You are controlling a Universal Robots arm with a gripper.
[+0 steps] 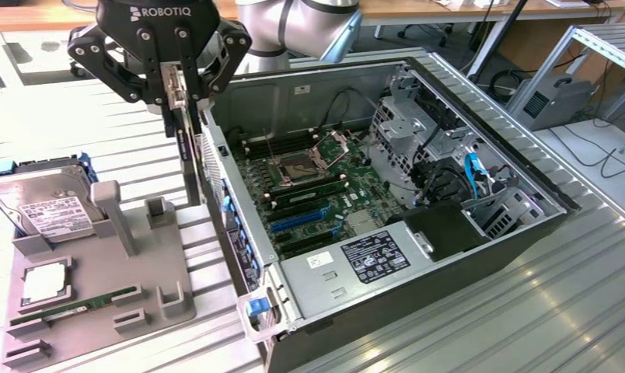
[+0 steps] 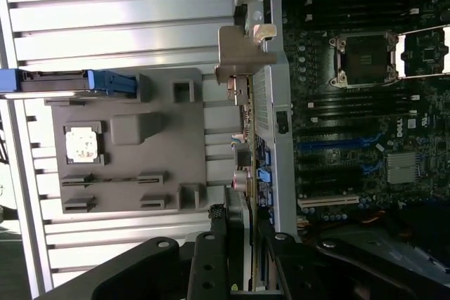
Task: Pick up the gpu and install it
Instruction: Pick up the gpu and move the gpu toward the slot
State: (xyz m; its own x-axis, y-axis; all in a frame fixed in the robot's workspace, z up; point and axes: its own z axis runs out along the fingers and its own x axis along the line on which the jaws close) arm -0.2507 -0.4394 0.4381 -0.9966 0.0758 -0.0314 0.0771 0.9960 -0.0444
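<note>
Exterior view — hand part-closed on gpu, upright beside case.
Stiff, light, likely fragile — best gripped by its edges.

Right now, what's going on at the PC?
The gripper is shut on the gpu, holding it on edge in the air between the grey parts fixture and the open computer case, by the case's side wall. It is not yet in a slot on the motherboard. The hard drive and memory stick sit in the fixture.
</note>
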